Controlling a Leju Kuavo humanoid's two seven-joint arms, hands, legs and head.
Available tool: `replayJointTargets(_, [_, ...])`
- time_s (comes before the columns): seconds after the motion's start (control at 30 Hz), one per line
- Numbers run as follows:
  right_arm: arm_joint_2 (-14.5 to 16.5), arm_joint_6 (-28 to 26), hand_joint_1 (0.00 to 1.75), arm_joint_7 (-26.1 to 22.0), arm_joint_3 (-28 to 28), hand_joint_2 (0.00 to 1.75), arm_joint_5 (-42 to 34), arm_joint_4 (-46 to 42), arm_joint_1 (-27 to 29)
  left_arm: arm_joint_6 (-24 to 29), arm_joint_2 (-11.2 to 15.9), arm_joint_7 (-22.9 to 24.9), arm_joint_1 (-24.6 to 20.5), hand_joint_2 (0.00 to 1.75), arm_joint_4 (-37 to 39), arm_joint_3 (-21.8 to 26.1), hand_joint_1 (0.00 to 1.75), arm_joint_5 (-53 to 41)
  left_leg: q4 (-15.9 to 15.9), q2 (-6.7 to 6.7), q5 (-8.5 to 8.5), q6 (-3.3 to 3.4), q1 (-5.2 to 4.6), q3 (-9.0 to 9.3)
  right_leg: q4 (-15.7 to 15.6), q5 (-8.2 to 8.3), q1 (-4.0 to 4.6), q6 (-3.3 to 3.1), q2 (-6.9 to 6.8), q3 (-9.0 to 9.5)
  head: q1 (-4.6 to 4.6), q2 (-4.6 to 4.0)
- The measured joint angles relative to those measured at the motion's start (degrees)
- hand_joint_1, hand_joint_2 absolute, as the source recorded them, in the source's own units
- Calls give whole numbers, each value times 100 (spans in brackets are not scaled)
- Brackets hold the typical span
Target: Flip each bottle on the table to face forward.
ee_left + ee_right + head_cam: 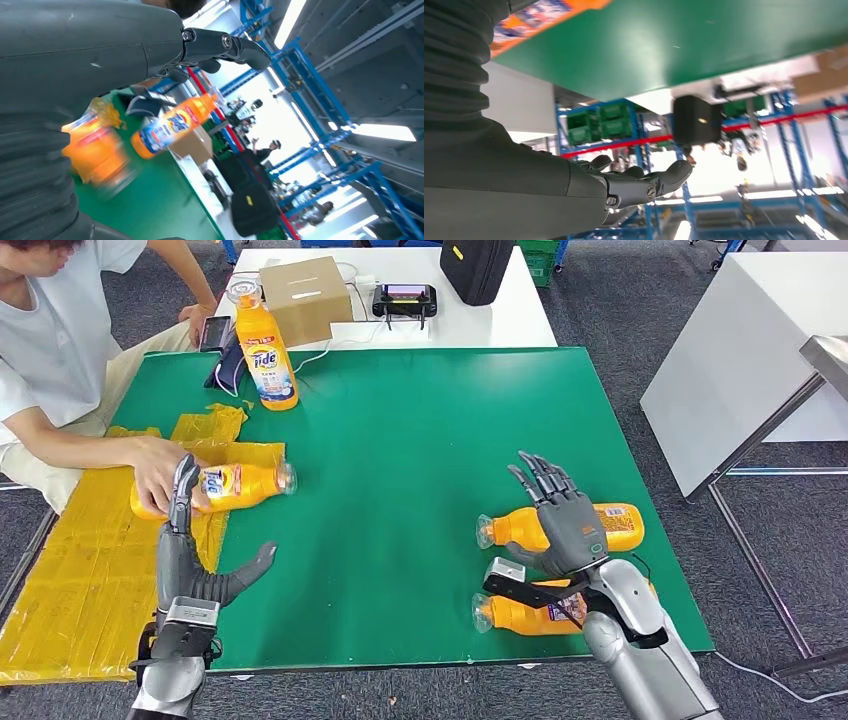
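A green table (420,440) is seen from above by the robot's head camera, with four orange detergent bottles on it. At about eleven o'clock, near the far edge, an upright bottle (265,350) stands with its label facing the camera. At about nine o'clock a lying bottle (225,487) rests on a yellow plastic sheet (90,580), cap pointing toward the table's middle; a person's hand (160,468) presses on its base end. The robot's left hand (190,550) reaches up from seven o'clock, fingers straight and spread, thumb out to the side, holding nothing; its fingertips (183,475) lie over that bottle beside the person's hand, though whether they touch cannot be told. At about four o'clock two more bottles lie side by side, caps pointing toward nine o'clock: the farther bottle (610,525) and the nearer bottle (520,615). The robot's right hand (560,520) hovers over the farther one with fingers extended and apart, gripping nothing; its wrist crosses above the nearer one. Beyond the green surface, at twelve o'clock, a white table (470,325) carries a cardboard box (305,298), a handheld controller (405,300) and a black bag (477,268). The person sits at ten o'clock in a light shirt. In the left wrist camera the upright bottle (172,125) shows past the dark fingers.
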Motion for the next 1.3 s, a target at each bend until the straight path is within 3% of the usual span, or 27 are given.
replayJointTargets(0.43, [-345,313,0,-95,-363,175,-8,1110,-368,-100,-109,-169,93,175,-140,-315,0,343,1,-1,0,1,-3,0,0,2,-2,2,-2,0,-2,0])
replayJointTargets(0.87, [-446,454,0,-19,-414,175,19,1783,-679,-58,-181,-292,46,175,-150,-422,0,564,1,-1,1,2,-4,0,0,5,-3,6,-1,1,-2,0])
replayJointTargets(1.3, [-293,231,0,737,53,175,1416,3543,-1730,92,-318,-310,-151,175,-151,-545,0,876,2,-1,5,5,-4,0,1,8,-3,10,-2,2,-3,0])
